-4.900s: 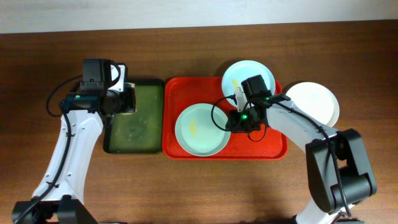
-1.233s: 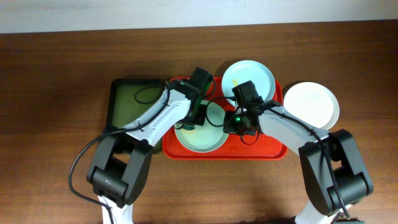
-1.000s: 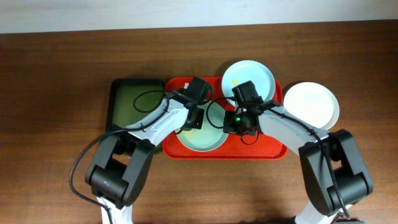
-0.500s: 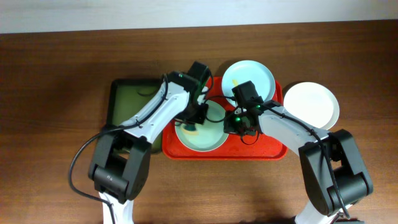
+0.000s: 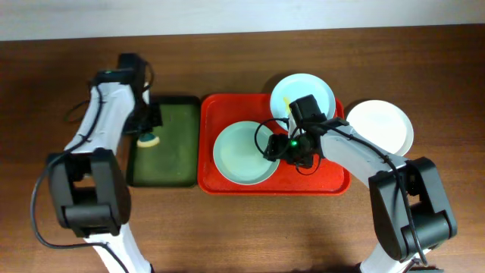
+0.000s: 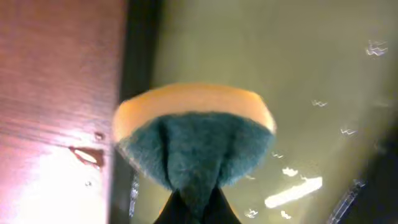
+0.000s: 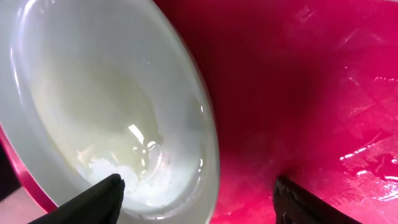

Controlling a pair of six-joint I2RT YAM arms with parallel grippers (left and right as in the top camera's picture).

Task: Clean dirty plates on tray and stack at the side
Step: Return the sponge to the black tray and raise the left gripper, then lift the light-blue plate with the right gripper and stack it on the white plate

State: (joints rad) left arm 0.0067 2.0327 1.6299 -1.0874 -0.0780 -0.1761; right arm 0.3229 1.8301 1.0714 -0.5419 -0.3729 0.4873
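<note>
Straddling the right rim of the pale green plate [image 5: 244, 153], which lies wet in the left half of the tray [image 5: 333, 180], the right hand [image 5: 279, 148] has its fingers apart and grips nothing. The plate looks light, stiff and slippery; its thin rim seems the only hold, not yet pinched. Left of the tray, the left hand [image 5: 149, 130] is clamped on a sponge [image 6: 194, 134]. The pale blue plate [image 5: 307, 92] sits at the tray's far right corner, and the white plate [image 5: 381, 125] on the counter right of it.
</note>
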